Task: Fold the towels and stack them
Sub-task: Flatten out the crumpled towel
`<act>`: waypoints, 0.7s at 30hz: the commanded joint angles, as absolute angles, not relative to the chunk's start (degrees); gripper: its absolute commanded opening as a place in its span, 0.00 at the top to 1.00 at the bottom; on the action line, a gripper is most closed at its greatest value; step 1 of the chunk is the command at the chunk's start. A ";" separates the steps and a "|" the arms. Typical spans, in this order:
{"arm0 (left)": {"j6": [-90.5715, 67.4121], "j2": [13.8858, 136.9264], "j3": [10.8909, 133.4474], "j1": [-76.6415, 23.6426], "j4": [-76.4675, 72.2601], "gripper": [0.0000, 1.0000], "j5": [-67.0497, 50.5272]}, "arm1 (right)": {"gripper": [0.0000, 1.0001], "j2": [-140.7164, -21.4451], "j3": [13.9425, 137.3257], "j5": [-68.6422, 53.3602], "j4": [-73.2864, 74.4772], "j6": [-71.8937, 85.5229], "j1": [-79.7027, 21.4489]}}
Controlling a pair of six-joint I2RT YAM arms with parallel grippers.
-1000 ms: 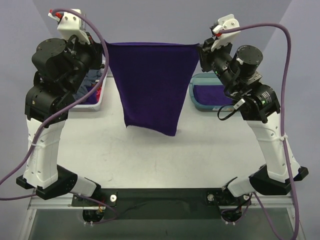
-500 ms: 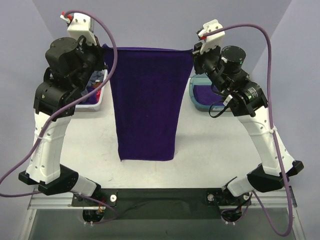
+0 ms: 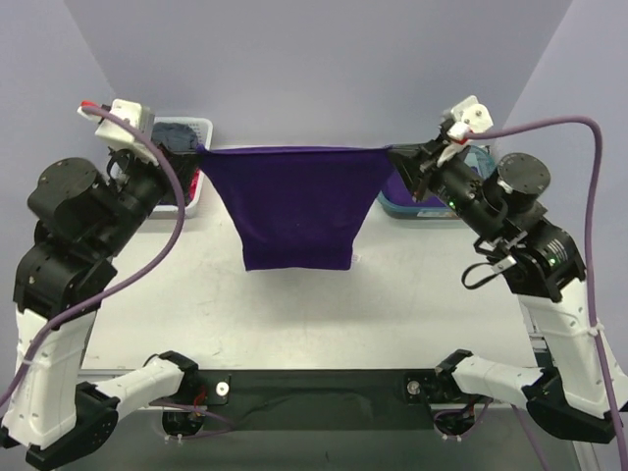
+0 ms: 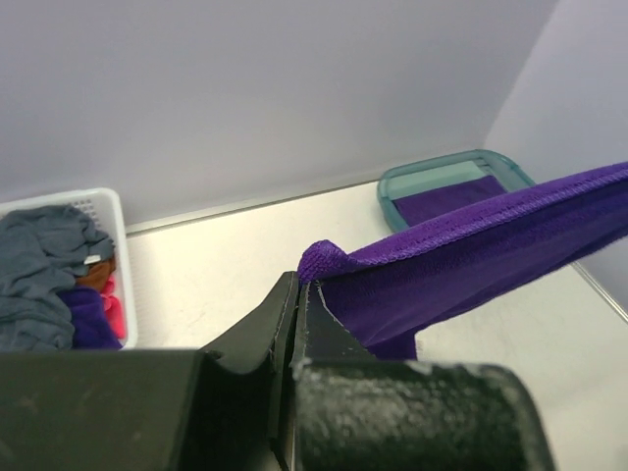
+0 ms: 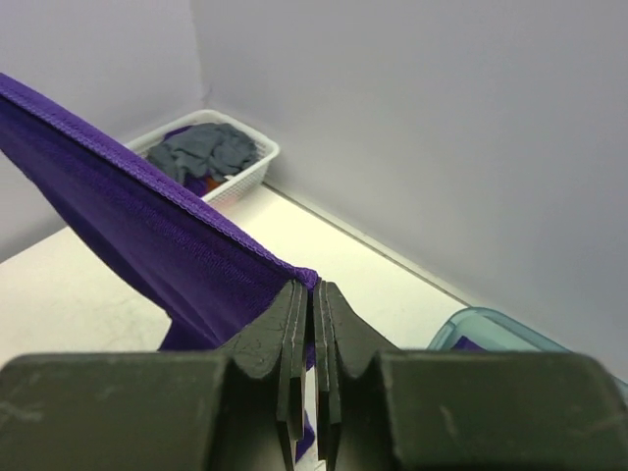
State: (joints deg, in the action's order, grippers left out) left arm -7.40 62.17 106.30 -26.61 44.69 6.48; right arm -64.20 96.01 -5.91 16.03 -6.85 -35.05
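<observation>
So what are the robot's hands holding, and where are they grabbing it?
The purple towel. The left gripper pinches one top corner and the right gripper pinches the other, so it hangs stretched between them.

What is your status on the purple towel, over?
Left end effector, right end effector: both shut on purple towel corners. Towel stretched between them, hanging. White basket, teal tub off to the sides, nothing blocking.

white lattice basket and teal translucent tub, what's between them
Top view: the deep purple cloth towel hangs stretched between them, its corners pinched by the left gripper and right gripper. The left wrist view shows the white tabletop there bare.
</observation>
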 commanded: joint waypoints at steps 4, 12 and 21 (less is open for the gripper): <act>-4.13 55.46 107.13 -25.49 41.31 1.00 1.51 | 1.00 -57.40 97.81 -7.73 16.96 -5.19 -34.01; -5.18 57.65 114.60 -25.49 41.75 1.00 -1.76 | 1.00 -58.18 106.25 -8.70 17.75 -5.89 -34.01; -5.72 67.93 119.80 -25.49 45.08 1.00 7.54 | 1.00 -67.66 110.04 -1.51 17.67 -8.96 -33.93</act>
